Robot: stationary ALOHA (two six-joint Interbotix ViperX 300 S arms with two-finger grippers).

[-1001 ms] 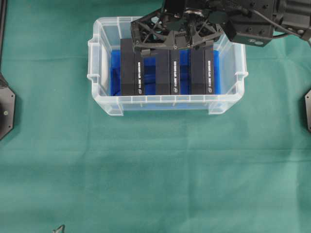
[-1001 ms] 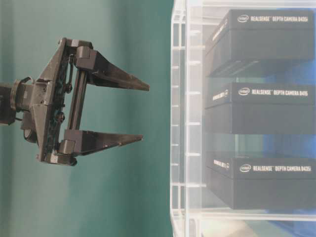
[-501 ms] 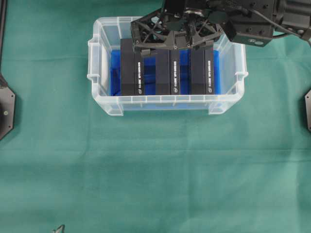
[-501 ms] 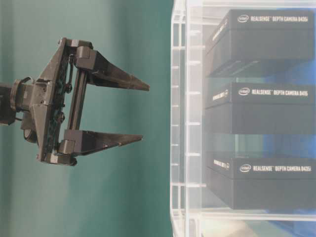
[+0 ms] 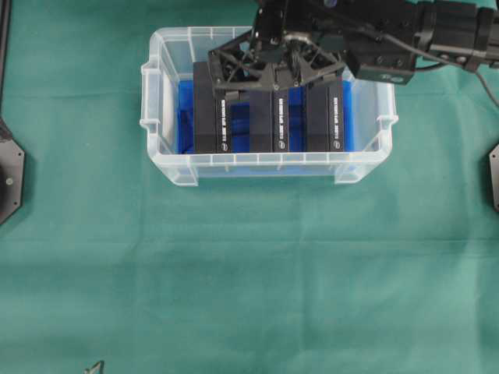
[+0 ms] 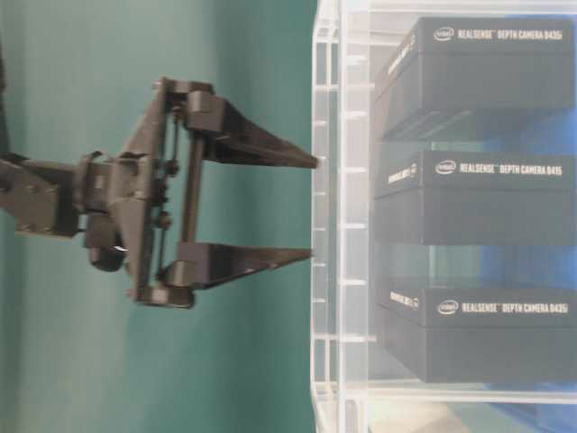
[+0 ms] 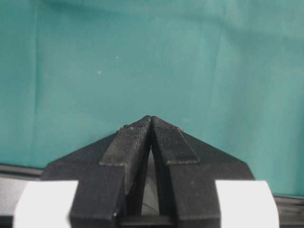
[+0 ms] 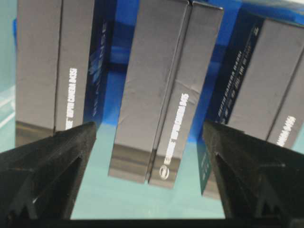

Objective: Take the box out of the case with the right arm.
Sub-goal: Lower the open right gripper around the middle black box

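Time to reach in for the middle box, standing on edge in the clear case between two more boxes, with the right hand spread wide and its tips right at the rim. Next, probably: go straight down, one finger in each blue gap, then squeeze only that box. From the right wrist, fingers lined up on both sides of it; from the side, how high the tips are; from the left wrist, just the left hand pressed together over the green counter.

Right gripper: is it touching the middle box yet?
Apart. The right wrist view shows the right gripper open, its fingers clear of the middle box on both sides; table-level view shows the tips only at the case rim.
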